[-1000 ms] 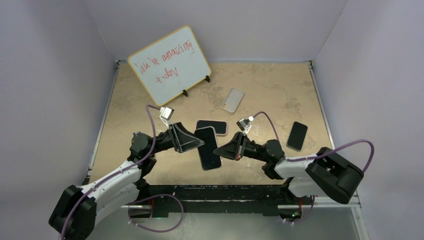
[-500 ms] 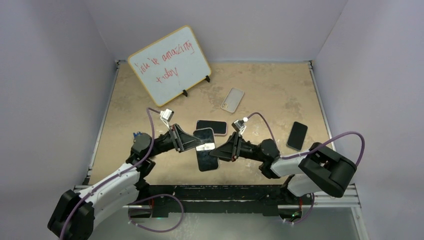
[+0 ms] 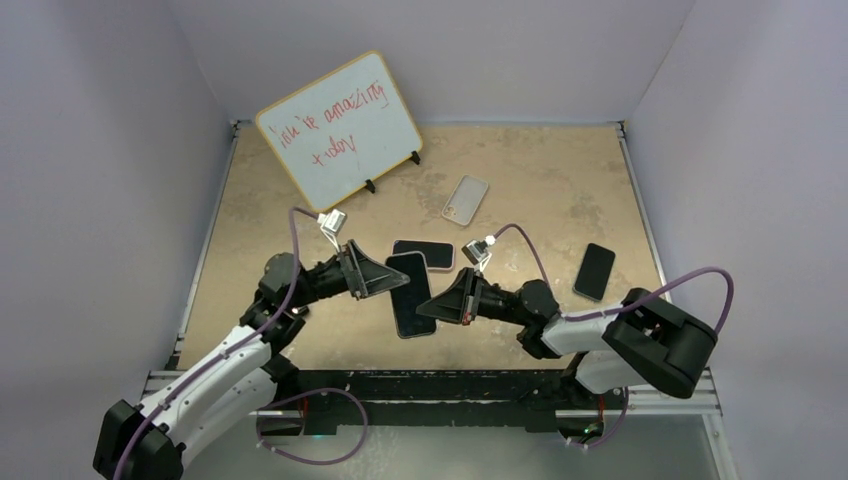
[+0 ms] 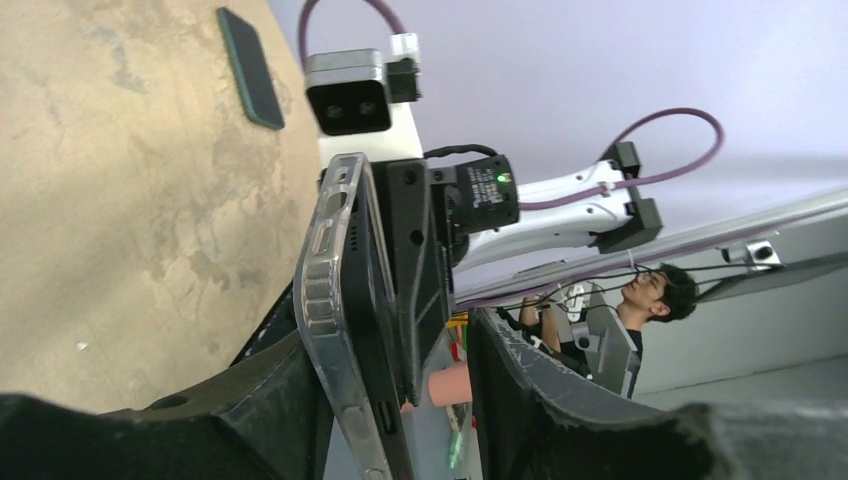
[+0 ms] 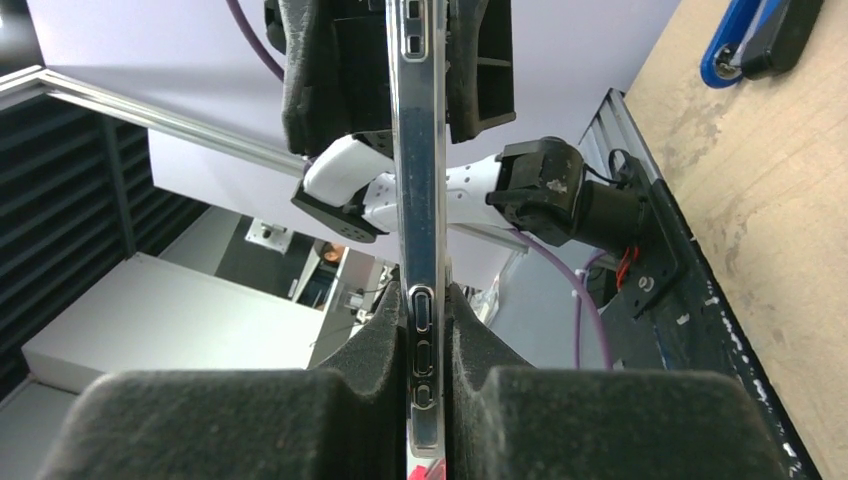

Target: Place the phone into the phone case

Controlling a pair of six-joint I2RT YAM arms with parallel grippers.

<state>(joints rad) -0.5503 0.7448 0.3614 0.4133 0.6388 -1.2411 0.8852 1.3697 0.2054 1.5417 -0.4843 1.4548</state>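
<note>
A dark phone in a clear case [image 3: 408,298] hangs above the table between both grippers. My right gripper [image 3: 432,305] is shut on its right edge. In the right wrist view the foam pads [image 5: 375,350] squeeze the shiny edge with buttons [image 5: 420,150], the gripper [image 5: 428,320] centred on it. My left gripper [image 3: 385,283] stands around the left edge. In the left wrist view the clear case edge [image 4: 335,290] lies against one finger, and the other finger [image 4: 530,390] stands a gap away, so the gripper [image 4: 390,340] looks open.
A whiteboard [image 3: 340,130] stands at the back left. A pale phone or case [image 3: 466,199] lies mid-table. A dark phone with a pinkish rim [image 3: 428,252] lies behind the held one, and a black phone [image 3: 594,271] lies at the right, also in the left wrist view [image 4: 250,68].
The held phone and the right gripper have shifted very slightly left. The right gripper is still shut on the phone's right edge.
</note>
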